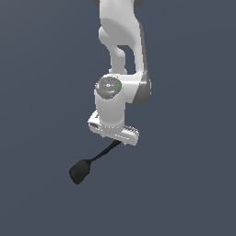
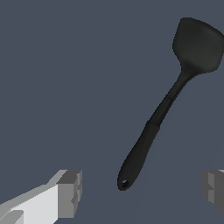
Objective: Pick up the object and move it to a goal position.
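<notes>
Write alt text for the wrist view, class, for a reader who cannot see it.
A black spatula lies on a plain dark grey surface, its rounded blade pointing away from the camera and the end of its handle, with a small hole, lying between the two open fingers of the robot's hand. The fingers are apart from the spatula.
</notes>
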Action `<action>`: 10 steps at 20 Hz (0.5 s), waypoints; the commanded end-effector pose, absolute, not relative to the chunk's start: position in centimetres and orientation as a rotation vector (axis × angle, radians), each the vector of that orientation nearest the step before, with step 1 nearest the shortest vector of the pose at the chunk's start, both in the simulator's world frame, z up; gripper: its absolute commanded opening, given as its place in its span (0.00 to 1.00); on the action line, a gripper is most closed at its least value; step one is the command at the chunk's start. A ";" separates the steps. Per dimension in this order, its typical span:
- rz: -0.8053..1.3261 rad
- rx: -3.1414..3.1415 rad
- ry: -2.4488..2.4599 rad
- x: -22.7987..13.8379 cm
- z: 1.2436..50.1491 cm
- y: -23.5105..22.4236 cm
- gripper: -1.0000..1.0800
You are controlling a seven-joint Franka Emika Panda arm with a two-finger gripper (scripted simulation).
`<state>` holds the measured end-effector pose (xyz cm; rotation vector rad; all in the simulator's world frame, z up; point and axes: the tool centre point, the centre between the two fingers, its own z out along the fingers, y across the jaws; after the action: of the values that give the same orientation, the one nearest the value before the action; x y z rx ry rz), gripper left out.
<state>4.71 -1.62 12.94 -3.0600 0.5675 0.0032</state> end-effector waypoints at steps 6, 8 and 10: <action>0.005 -2.976 0.960 6.4 9.3 -6.7 0.96; 0.004 -2.955 1.032 6.7 8.5 -7.7 0.96; 0.003 -2.937 1.092 6.9 7.9 -8.5 0.96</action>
<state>6.68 -7.85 8.40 -2.9529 1.0422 0.0054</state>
